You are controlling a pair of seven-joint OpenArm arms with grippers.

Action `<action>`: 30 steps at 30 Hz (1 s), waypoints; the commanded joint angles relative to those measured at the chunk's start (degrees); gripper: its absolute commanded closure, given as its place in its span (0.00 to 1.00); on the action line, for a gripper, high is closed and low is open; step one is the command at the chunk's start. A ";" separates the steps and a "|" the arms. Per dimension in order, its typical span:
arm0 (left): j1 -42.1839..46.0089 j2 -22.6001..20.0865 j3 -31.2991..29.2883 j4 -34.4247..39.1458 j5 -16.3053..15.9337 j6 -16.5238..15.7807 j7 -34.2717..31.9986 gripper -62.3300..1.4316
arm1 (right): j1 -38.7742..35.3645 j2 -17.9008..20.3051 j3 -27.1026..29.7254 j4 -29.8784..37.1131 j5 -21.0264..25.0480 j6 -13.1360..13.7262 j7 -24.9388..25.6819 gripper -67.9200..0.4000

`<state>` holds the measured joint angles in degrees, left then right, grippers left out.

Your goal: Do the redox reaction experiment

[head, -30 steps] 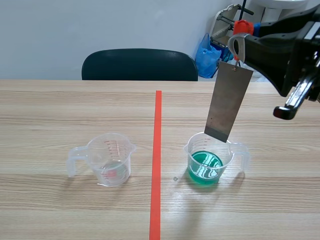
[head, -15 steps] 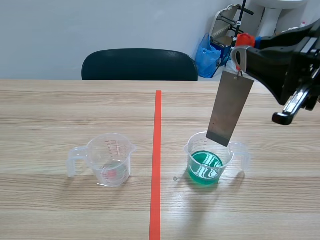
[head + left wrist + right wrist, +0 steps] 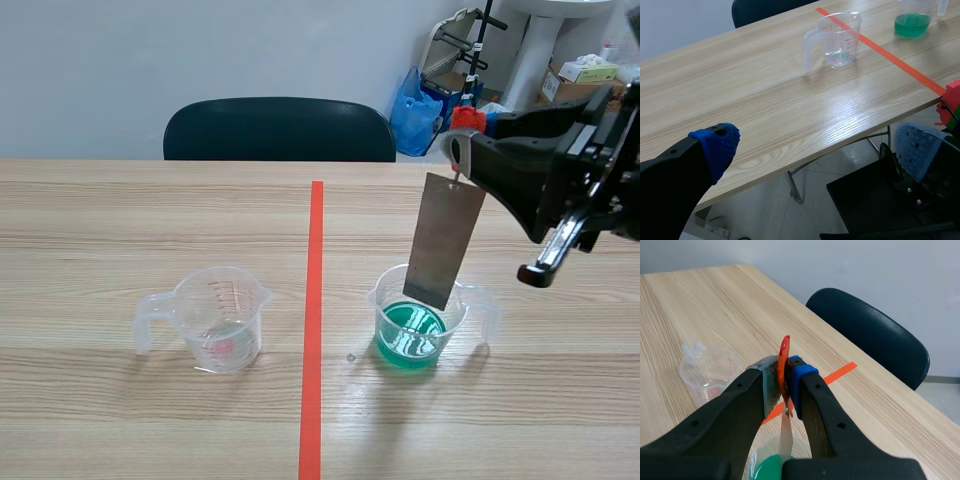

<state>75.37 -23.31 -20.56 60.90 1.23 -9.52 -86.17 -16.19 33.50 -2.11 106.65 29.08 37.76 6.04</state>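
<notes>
A thin grey metal plate (image 3: 445, 240) hangs from a red clip (image 3: 465, 118), and my right gripper (image 3: 462, 140) is shut on that clip. The plate's lower end reaches the mouth of a clear beaker of green liquid (image 3: 420, 318), right of the red tape line. In the right wrist view the red clip (image 3: 783, 365) is pinched in my right gripper (image 3: 782, 375), with the plate (image 3: 785, 432) dropping toward the green beaker (image 3: 771, 465). A second clear beaker (image 3: 218, 318) with red scale marks stands left of the line. My left gripper (image 3: 820, 145) is open, off the table's near edge.
A dark chair (image 3: 280, 128) stands behind the table's far edge. Blue bags and a stand (image 3: 415, 105) are at the back right. In the left wrist view both beakers, clear (image 3: 837, 37) and green (image 3: 912, 20), are far ahead across the table.
My right gripper has moved down with the clip. The plate's lower end has dropped from just above the green beaker's rim to its mouth.
</notes>
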 commanded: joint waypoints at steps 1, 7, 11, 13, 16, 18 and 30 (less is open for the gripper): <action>0.07 0.57 -0.26 0.70 -0.20 -0.11 -2.86 0.00 | 1.99 0.11 -0.79 -1.03 0.44 -0.46 2.01 0.98; 0.07 0.55 -0.26 0.70 -0.20 -0.11 -2.86 0.00 | 3.93 -1.05 -3.17 -5.33 -2.47 -0.44 4.85 0.98; 0.07 0.57 -0.26 0.70 -0.22 -0.11 -2.86 0.00 | 4.00 -2.64 -3.39 -7.26 -5.75 -0.44 7.02 0.98; 0.07 0.57 -0.26 0.70 -0.22 -0.11 -2.86 0.00 | 4.15 -3.17 -3.69 -8.22 -6.91 -0.42 8.11 0.98; 0.07 0.57 -0.26 0.70 -0.22 -0.11 -2.86 0.00 | 4.68 -3.89 -4.26 -9.79 -8.17 -0.39 8.52 0.98; 0.07 0.57 -0.26 0.70 -0.22 -0.11 -2.86 0.00 | 5.25 -4.26 -4.68 -10.80 -8.44 -0.39 8.66 0.98; 0.07 0.57 -0.26 0.70 -0.20 -0.11 -2.86 0.00 | 6.56 -5.90 -6.27 -16.72 -9.70 -0.42 11.32 0.98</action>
<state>75.37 -23.31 -20.56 60.90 1.23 -9.52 -86.17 -10.37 27.90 -8.60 89.84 18.81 37.34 16.45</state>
